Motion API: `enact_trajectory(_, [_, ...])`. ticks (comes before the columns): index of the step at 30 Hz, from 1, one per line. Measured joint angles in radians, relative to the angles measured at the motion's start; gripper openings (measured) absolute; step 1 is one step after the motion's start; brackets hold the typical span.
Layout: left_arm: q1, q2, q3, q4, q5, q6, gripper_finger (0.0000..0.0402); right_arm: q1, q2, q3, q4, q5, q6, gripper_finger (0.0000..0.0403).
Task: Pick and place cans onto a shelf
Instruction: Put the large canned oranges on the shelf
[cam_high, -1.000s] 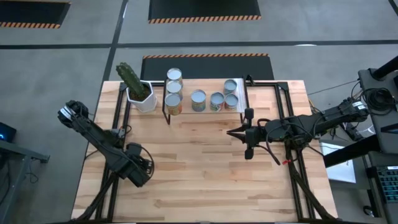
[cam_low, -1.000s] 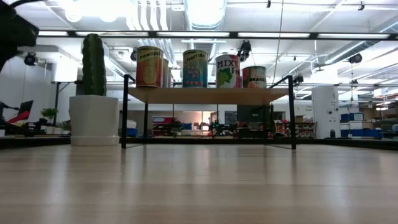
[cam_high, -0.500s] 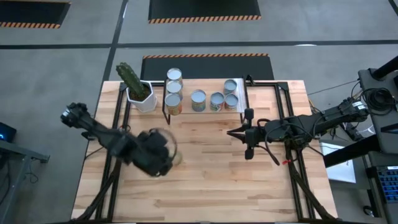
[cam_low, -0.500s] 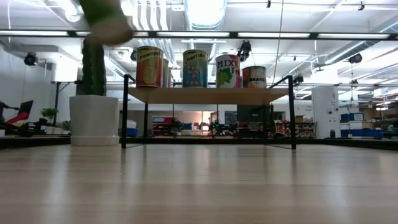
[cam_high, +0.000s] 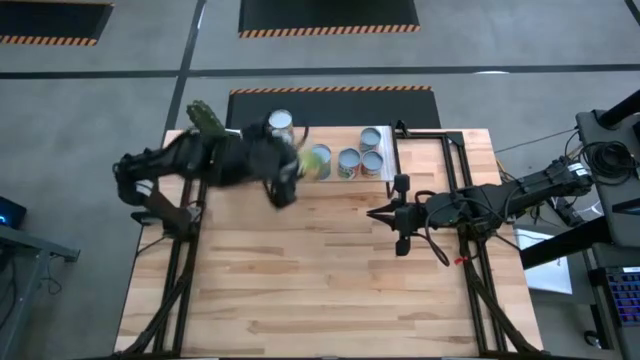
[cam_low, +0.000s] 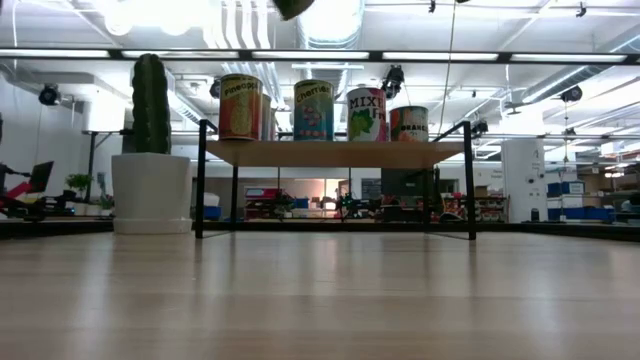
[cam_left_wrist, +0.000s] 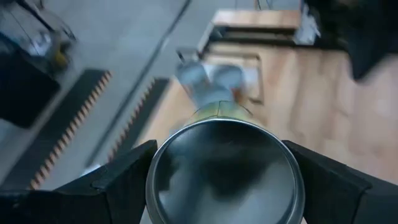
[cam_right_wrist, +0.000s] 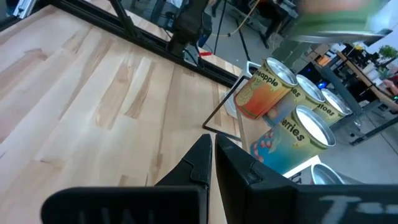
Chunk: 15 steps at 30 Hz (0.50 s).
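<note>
1. Four cans are showing along the front edge of the shelf (cam_low: 335, 153) in my low view: an orange-labelled one (cam_low: 240, 107), a blue one (cam_low: 313, 110), a white "MIX" one (cam_low: 367, 114) and a smaller orange one (cam_low: 408, 123).
2. From above I am seeing several silver tops on the shelf (cam_high: 384, 176) at the table's (cam_high: 330, 270) far edge, among them one can (cam_high: 281, 122) at the back and a cluster of three (cam_high: 360, 155) toward the white strip.
3. A white pot (cam_low: 151, 193) is holding the green cactus (cam_low: 151, 103) just beside the shelf's left end in the low view.
4. I am watching the left gripper (cam_high: 285, 168) reaching across over the shelf's near-left part, its arm stretched from the table's left side and blurred.
5. Its fingers (cam_left_wrist: 118, 180) are clamping a can (cam_left_wrist: 225, 171) from either side, the shiny round end facing the wrist camera; which label it carries I cannot tell.
6. The right gripper (cam_high: 375, 214) is hovering above the table, near the shelf's white-strip end, arm lying level from the right.
7. Its fingers (cam_right_wrist: 202, 163) are sitting pressed nearly together, gripping nothing, pointing left across the table.
</note>
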Motion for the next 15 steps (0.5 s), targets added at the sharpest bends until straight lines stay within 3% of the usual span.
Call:
enact_trajectory(6, [0.201,0.127,0.206,0.032,0.135,0.237,0.0308,0.000,0.000,0.000,-0.005,0.000,0.018,0.0011])
enact_trajectory(10, [0.329,0.167,0.180,0.064,0.245,0.334,0.0308,0.000,0.000,0.000,-0.035,0.000,0.049,0.0011])
enact_trajectory(15, [0.470,0.226,0.171,0.056,0.287,0.348,0.0308,0.000,0.000,0.000,-0.053,0.000,0.090,0.0011])
